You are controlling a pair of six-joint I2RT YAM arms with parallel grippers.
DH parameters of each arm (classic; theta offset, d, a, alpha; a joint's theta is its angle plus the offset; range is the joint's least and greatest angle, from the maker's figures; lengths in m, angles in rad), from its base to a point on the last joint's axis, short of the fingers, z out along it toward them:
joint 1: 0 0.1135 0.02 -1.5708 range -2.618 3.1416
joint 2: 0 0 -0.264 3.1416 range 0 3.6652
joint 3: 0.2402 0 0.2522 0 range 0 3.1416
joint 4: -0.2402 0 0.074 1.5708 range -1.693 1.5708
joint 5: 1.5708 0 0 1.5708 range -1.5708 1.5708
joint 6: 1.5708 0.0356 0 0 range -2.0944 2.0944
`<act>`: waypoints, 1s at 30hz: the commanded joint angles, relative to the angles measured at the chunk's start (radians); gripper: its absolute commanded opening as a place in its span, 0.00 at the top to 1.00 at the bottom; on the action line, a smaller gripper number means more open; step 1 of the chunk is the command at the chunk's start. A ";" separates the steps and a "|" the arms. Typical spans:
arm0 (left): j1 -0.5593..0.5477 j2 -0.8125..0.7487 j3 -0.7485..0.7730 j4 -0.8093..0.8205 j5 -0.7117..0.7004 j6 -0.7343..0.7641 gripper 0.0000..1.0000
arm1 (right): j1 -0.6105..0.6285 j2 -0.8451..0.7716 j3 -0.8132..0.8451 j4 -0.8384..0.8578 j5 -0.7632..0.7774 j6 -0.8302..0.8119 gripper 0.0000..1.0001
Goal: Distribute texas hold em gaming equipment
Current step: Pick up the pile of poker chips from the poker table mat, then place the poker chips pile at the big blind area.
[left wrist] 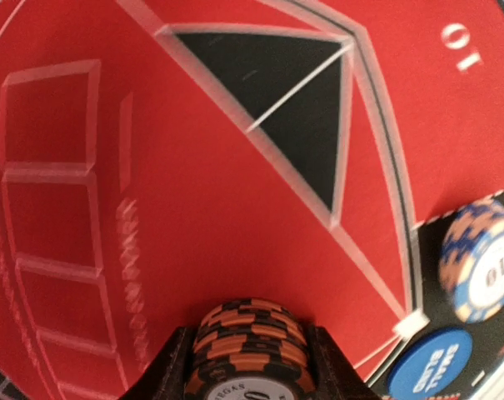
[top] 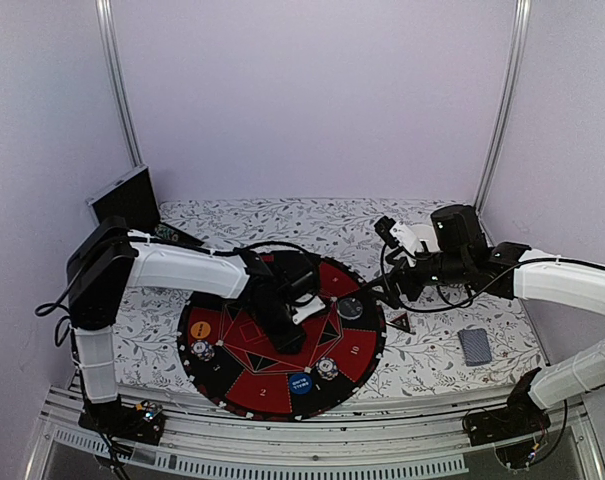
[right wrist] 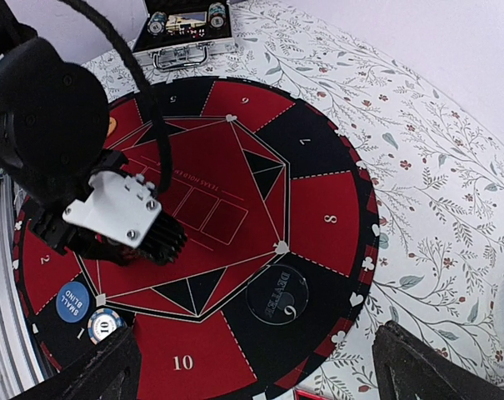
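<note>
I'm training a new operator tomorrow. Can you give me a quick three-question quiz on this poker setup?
1. True or false: the left gripper is clamped on a stack of orange-black chips.
2. What lies right beside the blue Small Blind button? A) card deck B) blue-white chip C) orange button
3. Fill in: the right gripper is ___.
Key: 1 true; 2 B; 3 open.

A robot lab booth: plain white walls (top: 312, 90) and aluminium posts (top: 119, 80).
</note>
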 commanded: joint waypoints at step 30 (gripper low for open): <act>0.637 -0.333 -0.383 0.008 -0.178 -0.207 1.00 | -0.020 -0.003 -0.010 -0.002 0.003 -0.026 0.01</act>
